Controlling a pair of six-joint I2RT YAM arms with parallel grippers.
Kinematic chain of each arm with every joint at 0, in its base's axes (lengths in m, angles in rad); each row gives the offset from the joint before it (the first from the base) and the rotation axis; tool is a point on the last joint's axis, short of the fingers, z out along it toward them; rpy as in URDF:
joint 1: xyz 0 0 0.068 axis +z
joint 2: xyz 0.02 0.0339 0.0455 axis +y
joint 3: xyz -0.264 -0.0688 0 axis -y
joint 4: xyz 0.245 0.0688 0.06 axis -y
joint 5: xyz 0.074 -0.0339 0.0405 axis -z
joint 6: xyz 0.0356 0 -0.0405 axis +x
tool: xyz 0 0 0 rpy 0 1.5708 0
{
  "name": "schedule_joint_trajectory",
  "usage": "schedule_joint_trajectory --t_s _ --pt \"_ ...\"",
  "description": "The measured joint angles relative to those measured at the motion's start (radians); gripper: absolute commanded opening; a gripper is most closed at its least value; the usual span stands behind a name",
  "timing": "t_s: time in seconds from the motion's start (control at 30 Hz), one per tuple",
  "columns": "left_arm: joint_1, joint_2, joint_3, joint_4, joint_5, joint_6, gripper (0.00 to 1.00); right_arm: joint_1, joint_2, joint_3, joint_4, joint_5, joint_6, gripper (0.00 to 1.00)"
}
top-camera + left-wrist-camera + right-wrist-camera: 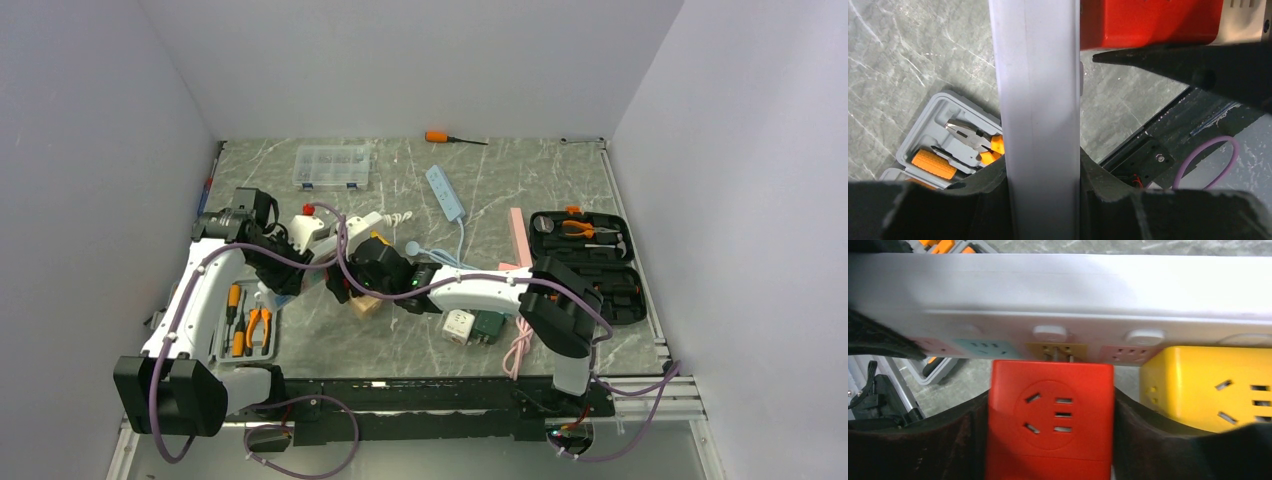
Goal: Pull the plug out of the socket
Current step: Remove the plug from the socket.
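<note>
A white power strip is held off the table between both arms; it also shows in the top view. My left gripper is shut on the strip across its width. My right gripper is shut on a red cube plug, one finger on each side. The plug's metal prongs show in a small gap between the plug and the strip's socket. A yellow cube plug sits in the strip just right of the red one. In the top view my right gripper hides the red plug.
A grey tool tray with pliers and screwdrivers lies below the left arm. A white cube, a green cube and a pink cable lie near the front. A black tool case stands at right.
</note>
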Motion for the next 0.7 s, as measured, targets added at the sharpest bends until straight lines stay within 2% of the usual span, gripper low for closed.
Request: schedule_joint_trajectory --t_s 0.2,0.27,0.7 --pt "0.000 -0.001 0.001 -0.012 -0.010 0.000 0.00 -0.017 0.003 0.002 -0.005 -0.047 0.000 0.29" --pt "0.000 -0.004 0.001 -0.011 -0.014 -0.001 0.00 -0.018 0.003 0.004 -0.009 -0.053 -0.001 0.22" --pt "-0.019 -0.013 -0.038 0.036 -0.050 -0.014 0.00 -0.025 0.003 0.014 -0.066 -0.072 0.003 0.08"
